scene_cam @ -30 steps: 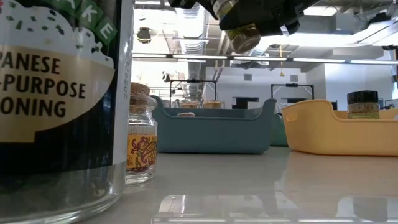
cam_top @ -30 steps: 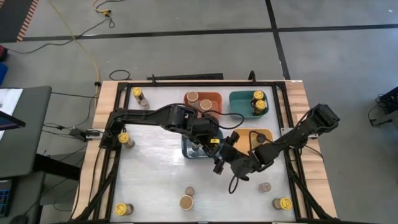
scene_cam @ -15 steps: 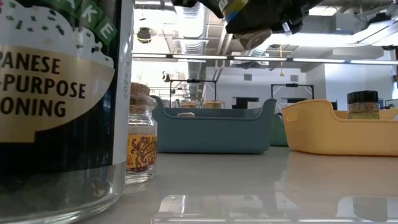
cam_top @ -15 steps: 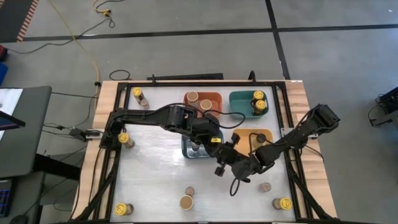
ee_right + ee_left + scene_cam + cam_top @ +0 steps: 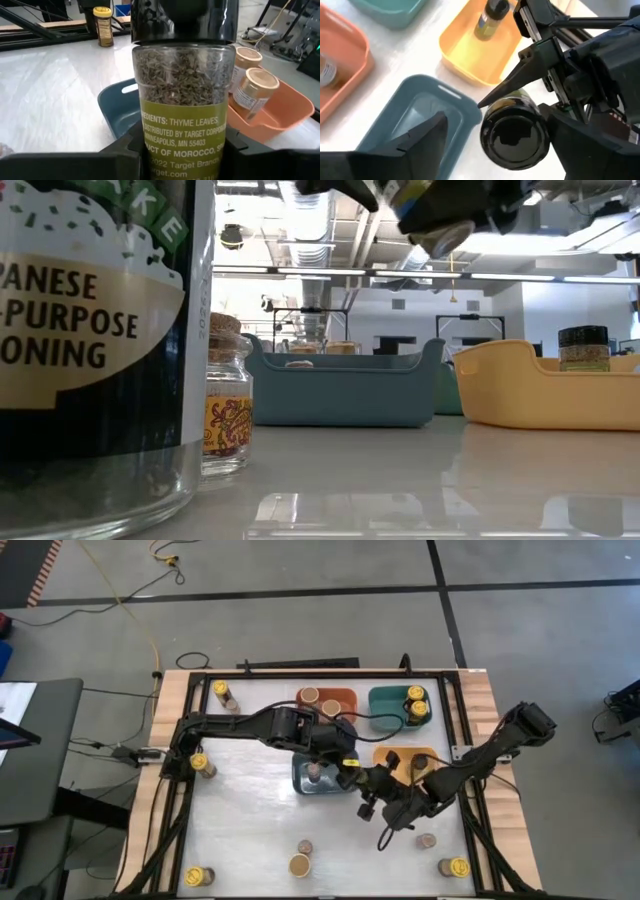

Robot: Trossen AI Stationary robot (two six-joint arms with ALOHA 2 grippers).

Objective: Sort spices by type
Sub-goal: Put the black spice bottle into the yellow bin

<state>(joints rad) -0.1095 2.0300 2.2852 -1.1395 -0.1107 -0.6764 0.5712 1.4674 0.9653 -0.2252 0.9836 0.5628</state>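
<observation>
White counter [image 5: 250, 820] fills the wooden frame, ringed by grey floor. Four bins sit toward twelve o'clock: the orange bin [image 5: 345, 700] with two tan-lidded jars [image 5: 320, 701], the teal bin [image 5: 388, 700] with two yellow-lidded jars [image 5: 415, 700], the blue bin [image 5: 303, 780] with one small jar, and the yellow bin [image 5: 425, 754] at about three o'clock from the blue one. Both arms meet above the counter's middle, between the blue and yellow bins. The right hand [image 5: 385, 790] clamps a thyme jar [image 5: 182, 95] with a dark cap, held off the counter. The left hand [image 5: 345, 768] has its fingers [image 5: 415, 137] spread wide on either side of that jar's cap without gripping it. Loose jars stand around the edges: at six o'clock, at five, at seven, at nine and at eleven.
</observation>
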